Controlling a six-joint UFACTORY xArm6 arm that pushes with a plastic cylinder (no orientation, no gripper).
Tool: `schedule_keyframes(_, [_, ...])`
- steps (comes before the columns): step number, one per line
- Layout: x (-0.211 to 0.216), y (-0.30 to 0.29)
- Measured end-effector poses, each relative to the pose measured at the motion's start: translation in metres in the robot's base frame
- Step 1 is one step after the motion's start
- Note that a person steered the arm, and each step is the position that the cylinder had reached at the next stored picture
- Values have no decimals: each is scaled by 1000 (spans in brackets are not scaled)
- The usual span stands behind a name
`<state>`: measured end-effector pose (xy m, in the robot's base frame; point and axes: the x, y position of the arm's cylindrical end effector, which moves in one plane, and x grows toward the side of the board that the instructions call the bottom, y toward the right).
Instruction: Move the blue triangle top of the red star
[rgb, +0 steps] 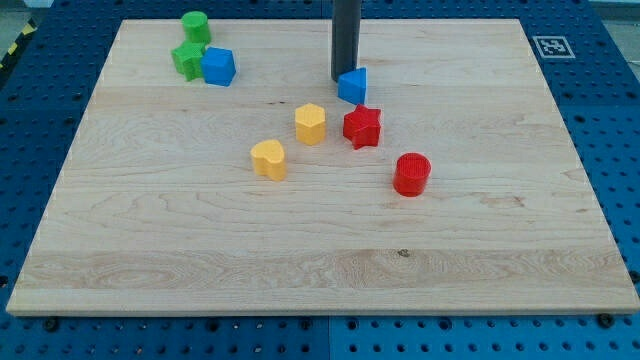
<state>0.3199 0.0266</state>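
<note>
The blue triangle (352, 86) lay in the upper middle of the board (500, 250), just above the red star (362, 127). The two were close together, and whether they touched could not be told; a thin strip of wood appeared to separate them. From the red star, the blue triangle sat at about 12 o'clock, slightly toward 11. This placement matched the goal named in the task, so the task was judged to be at or very near completion.

The tip (343, 78) stood at the triangle's upper left edge, at about 10 o'clock from the triangle, touching it or just beside it. The rod rose straight toward the view's top. That position was consistent with a push directed down and to the view's right, toward the star. The arm carried no pincer, so no open or closed state applied; the rod ended in a plain tip.

Outward from the star, a yellow block (310, 123) with a hexagonal outline lay at 9 o'clock, near it. A second yellow block (269, 158) lay farther on, at about 8 o'clock. A red cylinder (411, 173) sat at about 4 o'clock from the star. Well apart, at the board's upper left, a blue block (217, 66) touched a green block (187, 59), with a green cylinder (195, 25) just above them.
</note>
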Motion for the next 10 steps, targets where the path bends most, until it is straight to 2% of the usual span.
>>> schedule_keyframes(2, [10, 6])
schedule_keyframes(4, [10, -20])
schedule_keyframes(10, [27, -36])
